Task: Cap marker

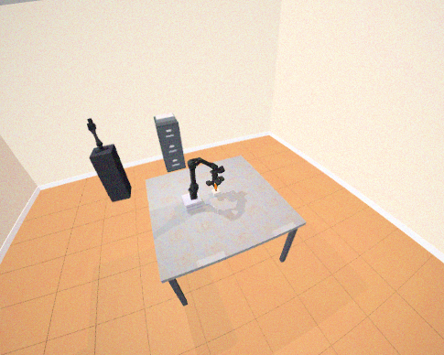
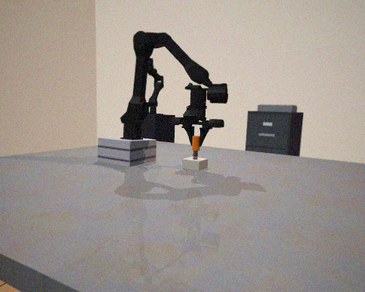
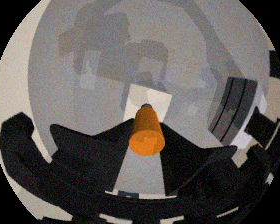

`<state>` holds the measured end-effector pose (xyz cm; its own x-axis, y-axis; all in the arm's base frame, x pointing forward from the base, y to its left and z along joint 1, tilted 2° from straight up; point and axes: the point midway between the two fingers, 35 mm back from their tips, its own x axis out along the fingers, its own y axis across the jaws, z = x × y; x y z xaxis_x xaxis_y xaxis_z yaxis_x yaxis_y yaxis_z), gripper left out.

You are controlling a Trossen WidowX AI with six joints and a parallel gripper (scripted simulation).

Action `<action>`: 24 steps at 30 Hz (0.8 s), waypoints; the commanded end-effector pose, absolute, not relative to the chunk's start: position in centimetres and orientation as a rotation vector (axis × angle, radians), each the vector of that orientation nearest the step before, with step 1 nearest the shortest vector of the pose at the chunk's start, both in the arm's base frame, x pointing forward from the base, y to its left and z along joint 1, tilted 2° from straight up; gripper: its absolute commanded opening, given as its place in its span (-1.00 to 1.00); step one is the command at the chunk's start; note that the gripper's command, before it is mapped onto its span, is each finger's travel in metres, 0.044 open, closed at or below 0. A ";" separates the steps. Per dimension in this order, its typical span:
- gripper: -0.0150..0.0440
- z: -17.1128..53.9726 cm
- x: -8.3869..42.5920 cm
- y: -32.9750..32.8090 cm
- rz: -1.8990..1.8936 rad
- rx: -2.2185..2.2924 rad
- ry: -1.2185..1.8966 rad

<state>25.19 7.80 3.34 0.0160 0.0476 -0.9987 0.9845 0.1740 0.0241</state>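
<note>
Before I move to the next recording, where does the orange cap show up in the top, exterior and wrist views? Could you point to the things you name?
Top: the orange cap [image 1: 216, 187] [image 2: 196, 143] [image 3: 147, 135] is a small spot right of centre, under the gripper [image 1: 215, 184] [image 2: 196, 138] [image 3: 145, 123].
Exterior: just right of centre, above the holder block.
Wrist: near the middle, between the fingers.
Shared landmark: the pale holder block [image 1: 216, 192] [image 2: 194, 164] [image 3: 158, 102].
</note>
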 end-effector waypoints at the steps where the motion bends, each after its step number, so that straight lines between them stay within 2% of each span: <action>1: -0.49 2.5 25.2 7.9 -1.045 1.128 1.303; 16: -0.49 1.7 25.1 7.9 -1.045 1.128 1.303; 24: 0.22 1.7 25.1 7.8 -1.043 1.121 1.306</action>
